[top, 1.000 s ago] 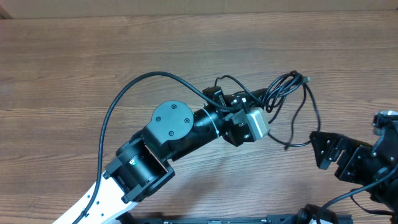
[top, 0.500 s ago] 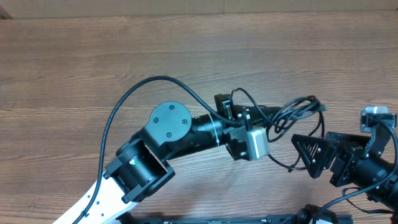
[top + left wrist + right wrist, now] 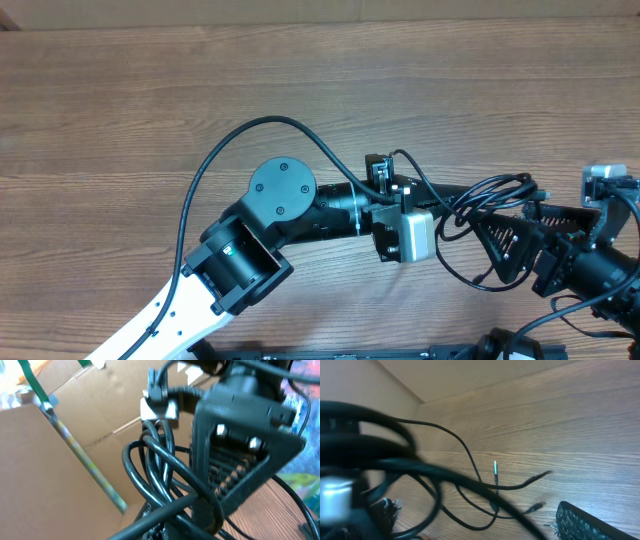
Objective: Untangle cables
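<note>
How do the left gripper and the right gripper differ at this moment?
The left gripper is shut on the cables; the right gripper is open, its fingers spread wide. The left gripper points right, while the right gripper points left. Both are black and meet at the cable loops.

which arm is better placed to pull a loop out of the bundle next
Right. The right fingers stand open against loops of the cables; the left fingers are shut on the bundle, anchoring it.

Left gripper (image 3: 445,197): shifted toward 4 o'clock, dragging the bundle along.
Cables (image 3: 495,190): moved from 1 o'clock to 3 o'clock, now overlapping the right fingers.
Right gripper (image 3: 515,228): advanced toward 9 o'clock.
</note>
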{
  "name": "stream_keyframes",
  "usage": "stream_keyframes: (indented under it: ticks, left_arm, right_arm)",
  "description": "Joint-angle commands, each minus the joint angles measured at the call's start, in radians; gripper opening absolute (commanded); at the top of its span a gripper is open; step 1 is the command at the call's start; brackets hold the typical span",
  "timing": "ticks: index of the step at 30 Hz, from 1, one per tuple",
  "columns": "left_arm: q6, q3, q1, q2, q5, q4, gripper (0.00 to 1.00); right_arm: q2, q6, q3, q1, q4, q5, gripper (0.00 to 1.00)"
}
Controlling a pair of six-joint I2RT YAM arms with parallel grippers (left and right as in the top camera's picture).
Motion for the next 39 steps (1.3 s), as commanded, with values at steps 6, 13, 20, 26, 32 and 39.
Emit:
stream_keyframes:
  ticks: [6, 13, 20, 26, 32, 39]
  left_arm:
    - [-0.047, 0.006, -0.054, -0.002, 0.043, 0.09, 0.04]
    - [-0.048, 0.006, -0.06, -0.002, 0.008, 0.165, 0.04]
    - [-0.048, 0.006, -0.06, -0.002, -0.098, 0.169, 0.04]
    - [-0.046, 0.006, -0.06, -0.002, -0.148, 0.109, 0.04]
    - [-0.043, 0.006, -0.06, -0.002, -0.216, 0.06, 0.04]
    - [0.008, 0.006, -0.058, -0.002, -0.315, -0.005, 0.04]
  right_arm:
    - [-0.002, -0.008, -0.006, -0.001, 0.014, 0.087, 1.0]
    - [-0.002, 0.0, -0.006, -0.001, -0.05, 0.292, 1.0]
    - [-0.002, 0.0, -0.006, -0.001, -0.091, 0.394, 1.0]
    - [-0.003, -0.001, -0.006, -0.001, -0.08, 0.303, 1.0]
    - [-0.003, -0.001, 0.013, -0.001, 0.017, 0.183, 1.0]
    - [-0.003, -0.001, 0.089, -0.001, 0.061, 0.184, 1.0]
